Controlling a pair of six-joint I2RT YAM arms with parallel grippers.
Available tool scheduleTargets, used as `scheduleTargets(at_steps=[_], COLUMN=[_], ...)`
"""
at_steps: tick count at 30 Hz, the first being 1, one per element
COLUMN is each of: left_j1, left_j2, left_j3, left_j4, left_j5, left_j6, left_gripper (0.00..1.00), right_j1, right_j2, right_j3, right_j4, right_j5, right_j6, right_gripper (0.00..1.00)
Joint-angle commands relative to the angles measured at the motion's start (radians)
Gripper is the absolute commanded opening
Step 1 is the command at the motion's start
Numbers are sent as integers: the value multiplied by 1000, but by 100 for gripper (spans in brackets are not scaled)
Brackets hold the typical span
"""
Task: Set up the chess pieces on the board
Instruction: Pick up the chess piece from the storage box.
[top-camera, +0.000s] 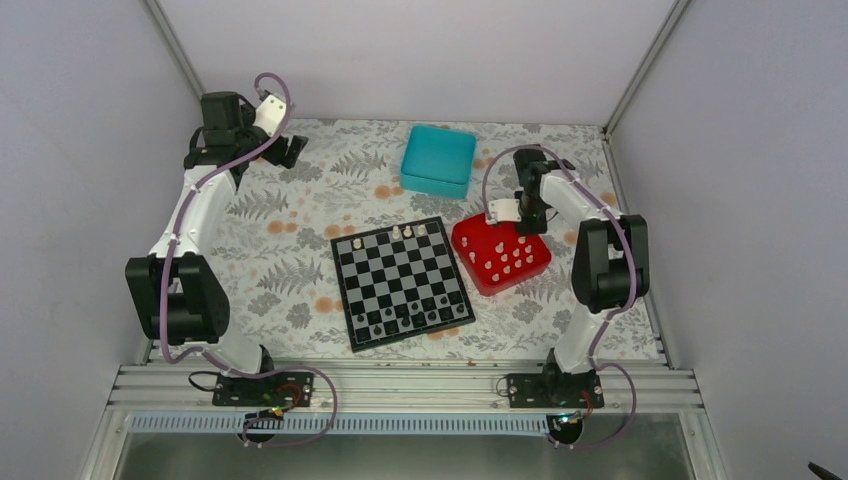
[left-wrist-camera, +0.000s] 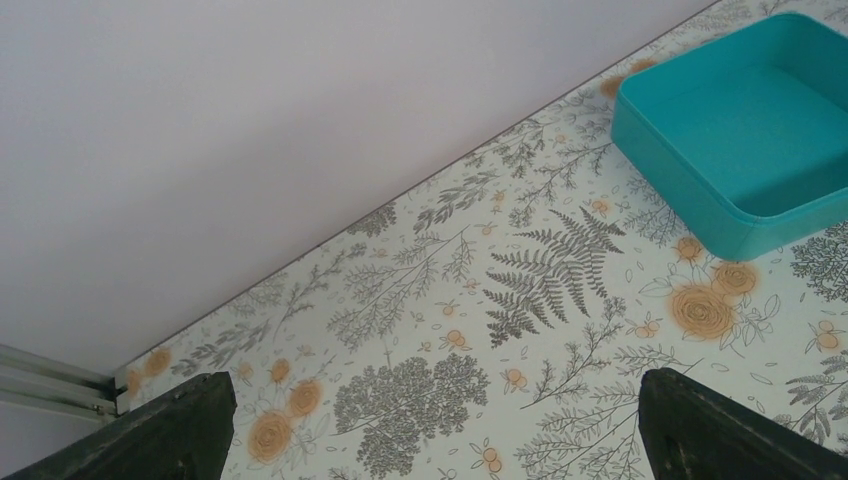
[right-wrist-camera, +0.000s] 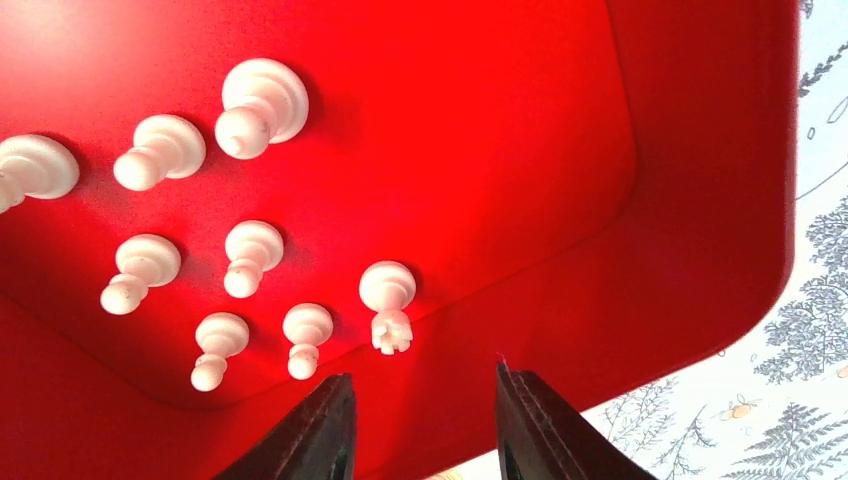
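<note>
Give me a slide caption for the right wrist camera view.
Right fingers hover open over the red tray, just short of a notch-topped piece among the white chess pieces.

My left arm (top-camera: 190, 215) and right arm (top-camera: 578, 205) are white tubes joined by bulky black motor housings. A lilac cable (top-camera: 165, 300) loops along each, up from its black base plate (top-camera: 255, 390). My left pincer (left-wrist-camera: 437, 385) and right pincer (right-wrist-camera: 422, 385) end in dark, matte, wedge-shaped fingers (right-wrist-camera: 530, 430).

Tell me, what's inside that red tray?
White chess pieces stand scattered on the tray floor. The right gripper, open above its far corner, hides that spot from overhead.
</note>
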Motion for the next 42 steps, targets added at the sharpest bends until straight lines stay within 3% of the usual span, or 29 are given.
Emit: scheduleTargets(at_steps=[1, 27, 42], left_j1=[1, 1, 2], left_j2=[-16, -13, -14], left_j3=[-13, -13, -16], left_j4=[30, 32, 30], left_j5=[16, 4, 5], left_j6=[-17, -12, -9], left_gripper=[100, 100, 100], right_j1=[-7, 24, 53], right_j2=[36, 121, 116], right_j3=[45, 47, 53], right_j4=[-72, -48, -48], right_j5=[19, 53, 117], right_j6=[-9, 14, 30], right_gripper=[38, 34, 13])
